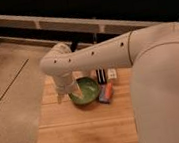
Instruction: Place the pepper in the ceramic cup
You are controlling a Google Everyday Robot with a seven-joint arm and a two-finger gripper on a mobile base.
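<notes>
Nothing of the task is done, as far as can be seen. The pepper (109, 89) lies on the counter (81, 130) just right of the green bowl (84, 92), touching a flat blue block (105, 97). Whether it rests on the block or lies along its edge cannot be told. Nothing grips it.

The cup (112, 73) seems to be the small pale thing at the back of the counter, just behind the pepper and beside a dark item (101, 76). It is too small to be sure, and its inside does not show.

The hand (63, 96) hangs from the bent white arm (96, 57) on the other side of the bowl from the pepper, well above the counter by the bowl's left rim. It is partly open. Nothing orange shows in it.

So the whole job looks to be left: bring the hand across to the pepper, close on it, lift it clear of the block, carry it the short way back to the cup and let it go inside. The pepper is slim and sits against the block, so the pick-up looks the tricky part, and the cup's narrow mouth leaves little room for error
</notes>
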